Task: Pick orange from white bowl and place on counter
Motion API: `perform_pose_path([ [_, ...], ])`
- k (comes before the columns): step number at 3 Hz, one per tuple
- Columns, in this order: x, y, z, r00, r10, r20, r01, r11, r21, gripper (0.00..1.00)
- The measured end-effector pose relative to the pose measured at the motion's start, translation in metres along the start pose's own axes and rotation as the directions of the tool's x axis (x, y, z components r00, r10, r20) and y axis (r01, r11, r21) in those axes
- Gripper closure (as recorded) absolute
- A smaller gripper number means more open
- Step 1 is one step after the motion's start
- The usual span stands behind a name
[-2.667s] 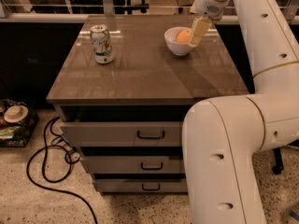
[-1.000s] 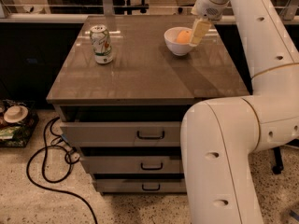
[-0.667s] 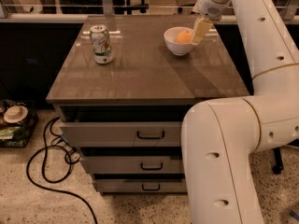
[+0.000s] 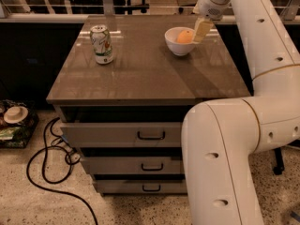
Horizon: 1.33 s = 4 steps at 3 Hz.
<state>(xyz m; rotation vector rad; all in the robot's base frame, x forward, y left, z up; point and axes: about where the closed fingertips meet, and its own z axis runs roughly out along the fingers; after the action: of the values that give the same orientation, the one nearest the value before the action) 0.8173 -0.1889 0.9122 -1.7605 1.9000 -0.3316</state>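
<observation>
Camera view: square counter (image 4: 140,74), glossy grey-brown top w/ soft reflections, on a grey cabinet w/ three drawers (image 4: 117,135), each w/ a thin black handle (image 4: 151,136). White bowl (image 4: 174,43), round, deep, shiny glaze, sits toward the far right of the top. Orange (image 4: 184,36), small, round, matte skin, lies inside the bowl on its right half. Gripper (image 4: 202,31), pale yellowish flat tip, reaches down at the bowl's right rim, just beside or touching the orange; can't tell which, and can't tell if it's clamped on the fruit or loose. Soda can (image 4: 101,44), upright, white-green print, metal top, stands far left, well apart from the bowl. Robot arm (image 4: 262,78), smooth white rounded shells w/ small dark holes, fills the right side and hides the counter's front right corner and part of the drawers. Black cable (image 4: 44,170) loops over speckled floor (image 4: 28,205) at lower left.
</observation>
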Motion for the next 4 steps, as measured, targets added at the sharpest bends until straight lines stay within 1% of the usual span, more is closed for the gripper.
perform_pose_path([
  [2,-0.0101,-0.0045,0.0043,0.999,-0.042,0.006,0.042,0.9991,0.012,0.29],
  [3,-0.0147,-0.0072,0.0031,0.998,-0.064,0.003,0.064,0.9978,0.02,0.3],
  [4,-0.0134,-0.0104,-0.0035,0.997,-0.078,-0.013,0.079,0.9964,0.031,0.31],
])
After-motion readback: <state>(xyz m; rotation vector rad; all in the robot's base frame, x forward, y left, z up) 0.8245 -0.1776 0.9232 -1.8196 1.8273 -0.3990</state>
